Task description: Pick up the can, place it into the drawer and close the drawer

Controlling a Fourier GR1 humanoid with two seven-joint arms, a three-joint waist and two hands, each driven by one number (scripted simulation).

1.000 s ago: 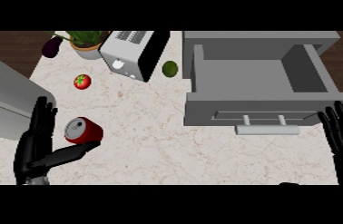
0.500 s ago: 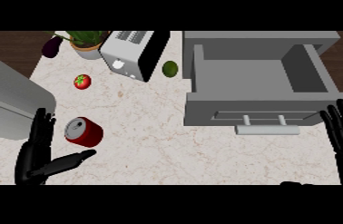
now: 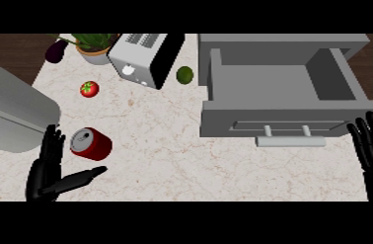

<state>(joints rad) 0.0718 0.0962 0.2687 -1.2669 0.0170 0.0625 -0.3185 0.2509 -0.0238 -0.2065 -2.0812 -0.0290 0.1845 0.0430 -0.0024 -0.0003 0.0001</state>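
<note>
A red can [image 3: 92, 143] with a silver top lies on the marble counter at the left. My left hand [image 3: 45, 173] is open just below and left of it, fingers straight along the can's left side and thumb stretched out beneath it, not closed on it. The grey drawer [image 3: 280, 118] stands pulled open at the right, its inside bare, with a bar handle [image 3: 290, 141] on its front. My right hand [image 3: 362, 145] rests open at the right edge, fingers up, beside the drawer's front.
A toaster [image 3: 143, 59] stands at the back, with a lime [image 3: 185, 74] next to it and a potted plant [image 3: 93, 46] and an eggplant [image 3: 55, 50] to its left. A tomato [image 3: 89, 89] lies above the can. A large grey appliance [image 3: 20, 114] fills the left edge.
My left hand has slid a little lower and right, closer to the can, and its thumb has dropped below it. The can, the drawer and the right hand have stayed put.
</note>
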